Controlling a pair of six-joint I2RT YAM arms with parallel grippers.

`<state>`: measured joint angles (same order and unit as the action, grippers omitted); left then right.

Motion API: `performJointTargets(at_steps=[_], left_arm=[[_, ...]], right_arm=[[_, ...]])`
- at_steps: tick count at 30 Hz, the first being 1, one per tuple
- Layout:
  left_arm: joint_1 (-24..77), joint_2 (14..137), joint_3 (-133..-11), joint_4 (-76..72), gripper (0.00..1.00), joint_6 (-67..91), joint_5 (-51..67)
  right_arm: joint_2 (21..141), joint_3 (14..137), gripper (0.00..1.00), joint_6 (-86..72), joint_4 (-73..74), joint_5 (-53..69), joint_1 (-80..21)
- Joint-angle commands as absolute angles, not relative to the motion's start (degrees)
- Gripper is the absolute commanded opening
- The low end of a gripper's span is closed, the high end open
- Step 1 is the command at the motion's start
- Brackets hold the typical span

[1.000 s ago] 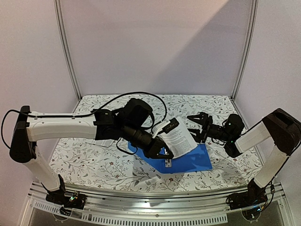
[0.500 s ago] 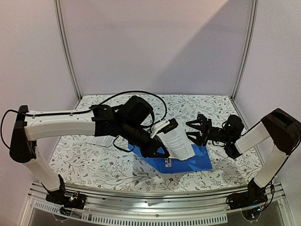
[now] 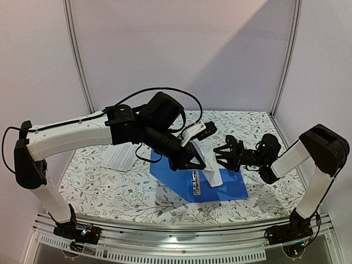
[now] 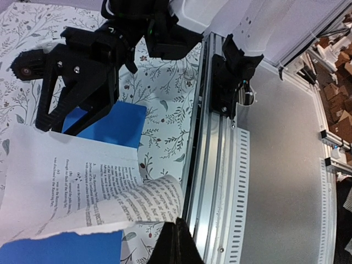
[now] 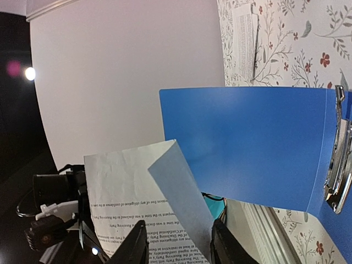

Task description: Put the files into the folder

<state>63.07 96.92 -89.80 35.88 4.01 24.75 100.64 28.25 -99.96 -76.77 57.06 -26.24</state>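
Okay: left gripper (image 3: 199, 164) pinching file (image 3: 213, 175) mid-frame over folder (image 3: 231, 187); right gripper (image 3: 220, 157) spread around its free edge. Looks thin, floppy, slick, so take by corner.

Folder (image 3: 234, 188) plain bright blue, spine clip (image 3: 195, 183) silver. Sheet (image 3: 212, 174) white with black print. Table cover (image 3: 110, 190) white, grey leaf pattern, small red flowers. Second sheet (image 3: 118, 157) probably same, blurry.

The table (image 3: 253, 124), under a floral-patterned cloth, carries the open blue folder (image 3: 231, 190), a printed file (image 3: 120, 158) to its left, and what seems a small white scrap (image 3: 177, 211) near its front edge.
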Motion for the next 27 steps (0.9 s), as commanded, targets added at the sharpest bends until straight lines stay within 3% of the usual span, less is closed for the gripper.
performJointTargets(at_steps=[1, 4, 10, 14, 17, 21, 27], left_arm=[[64.1, 99.1, -92.6, 40.9, 0.00, 1.0, 23.2], [64.1, 99.3, -93.7, 41.8, 0.00, 0.7, 22.7], [64.1, 98.5, -94.6, 42.3, 0.00, 0.5, 21.7], [64.1, 98.5, -94.5, 42.6, 0.00, 0.4, 20.7], [64.1, 98.6, -94.1, 43.0, 0.01, 0.6, 18.8], [64.0, 98.3, -93.0, 42.7, 0.22, 1.3, 13.6], [63.5, 94.9, -87.9, 41.1, 0.56, 0.7, 5.4]], right_arm=[[101.2, 29.3, 0.32, -99.3, -102.1, 58.7, -26.9], [101.4, 29.4, 0.22, -99.1, -102.1, 59.1, -27.1], [101.5, 29.5, 0.15, -98.6, -102.0, 59.4, -27.1], [102.3, 30.0, 0.00, -98.0, -102.0, 58.8, -27.0], [102.3, 30.5, 0.00, -96.3, -99.7, 58.6, -26.9], [100.3, 31.0, 0.00, -89.3, -88.6, 58.5, -26.6], [93.1, 33.3, 0.00, -67.0, -55.4, 57.2, -25.7]])
